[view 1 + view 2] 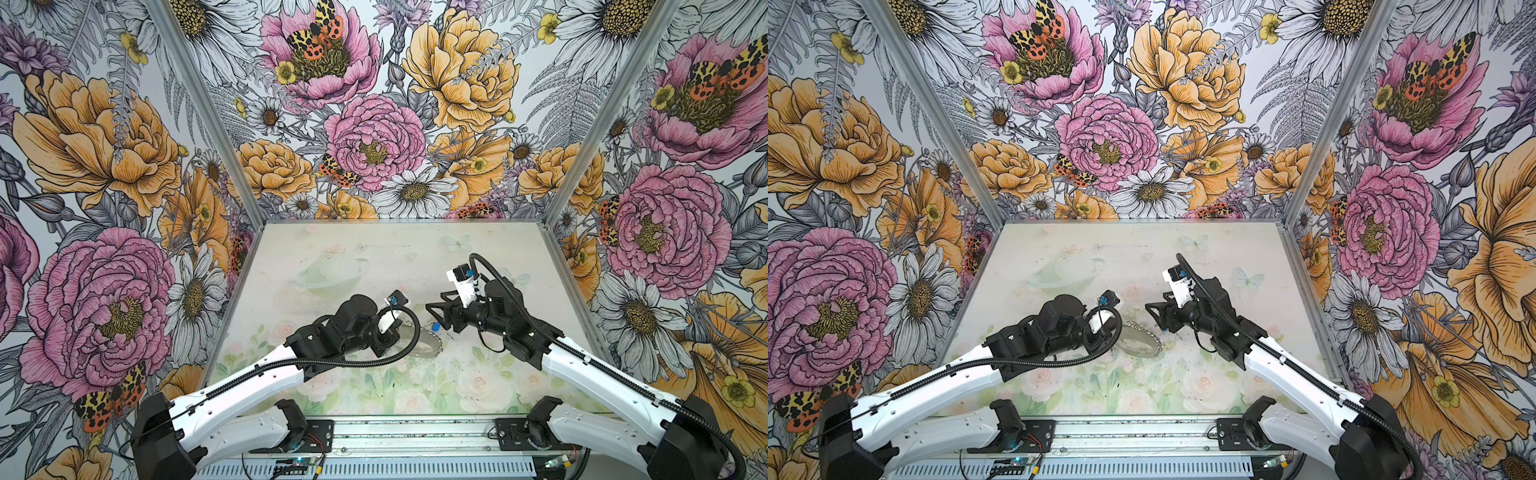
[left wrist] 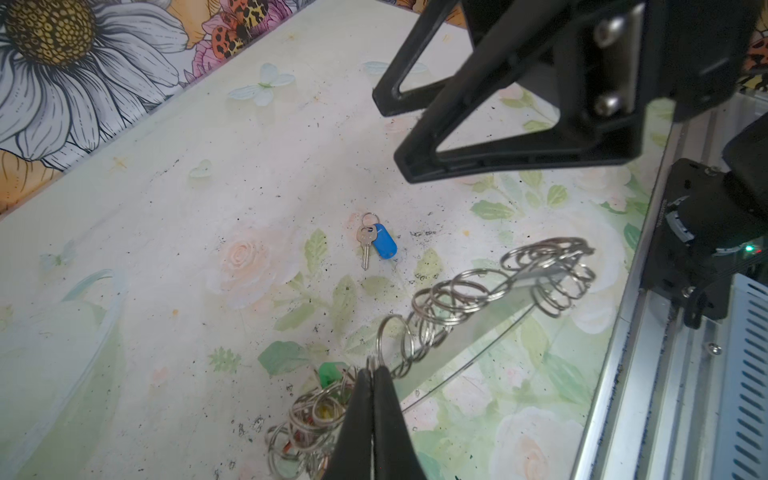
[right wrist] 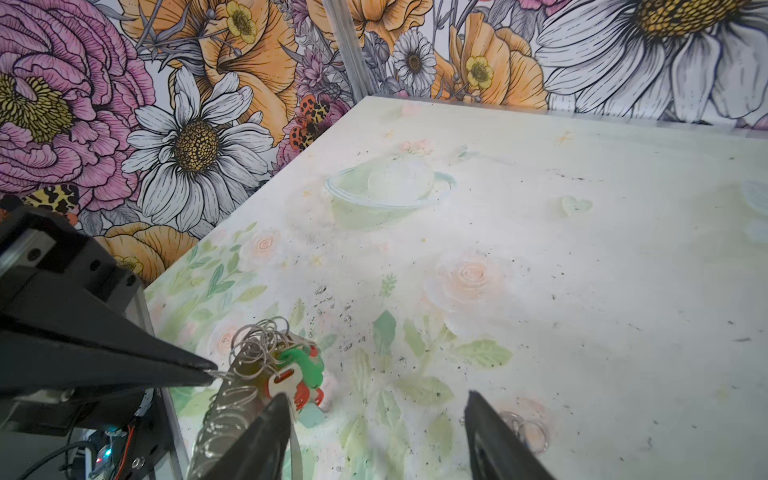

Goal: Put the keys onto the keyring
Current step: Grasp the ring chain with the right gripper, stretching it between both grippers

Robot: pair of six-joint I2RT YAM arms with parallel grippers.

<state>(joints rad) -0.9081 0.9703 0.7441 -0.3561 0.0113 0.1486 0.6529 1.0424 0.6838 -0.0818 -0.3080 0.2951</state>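
The left arm [image 1: 249,374] and right arm [image 1: 590,365] reach in from the near edge of the surface [image 1: 374,249], wrists turned toward each other near its middle. The left pincer [image 2: 372,369] is clamped tight on a wire loop of the keyring [image 2: 465,291]. The right pincer [image 3: 378,395] hangs low, jaws spread apart.

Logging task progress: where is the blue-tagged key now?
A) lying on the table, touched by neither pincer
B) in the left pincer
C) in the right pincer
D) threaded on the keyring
A: in the left wrist view the blue-tagged key lies flat on the table, apart from the keyring and the open right pincer.
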